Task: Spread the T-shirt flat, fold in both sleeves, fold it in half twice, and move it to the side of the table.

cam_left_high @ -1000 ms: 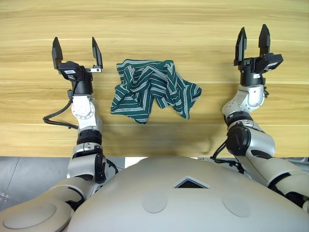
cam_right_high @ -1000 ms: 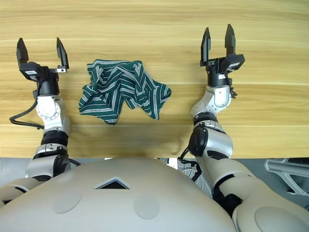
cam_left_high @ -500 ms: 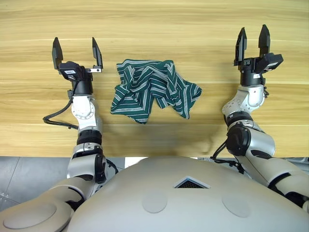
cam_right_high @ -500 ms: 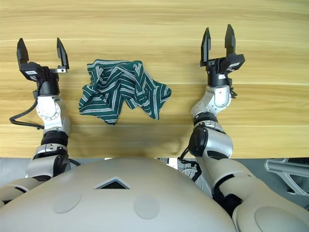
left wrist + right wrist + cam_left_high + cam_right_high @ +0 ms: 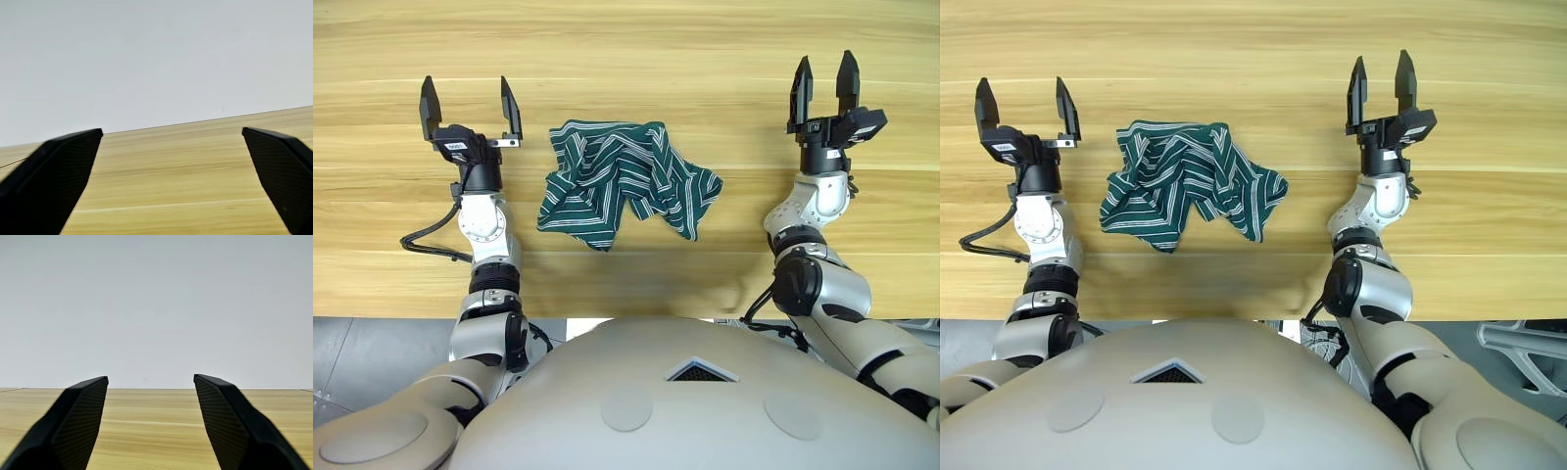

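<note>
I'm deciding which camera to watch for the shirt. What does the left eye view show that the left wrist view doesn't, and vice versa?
Left eye view alone: the crumpled green striped T-shirt lying between the arms, and the open right pincer. Left wrist view alone: a pale wall beyond the far edge of the wooden table. Both: the open left pincer, empty, over the table.

The left arm (image 5: 485, 240) and right arm (image 5: 808, 220) are held out in front, far apart. The left hand (image 5: 467, 96) has its two fingers wide open. The right hand (image 5: 824, 72) is open too. Both hold nothing.
</note>
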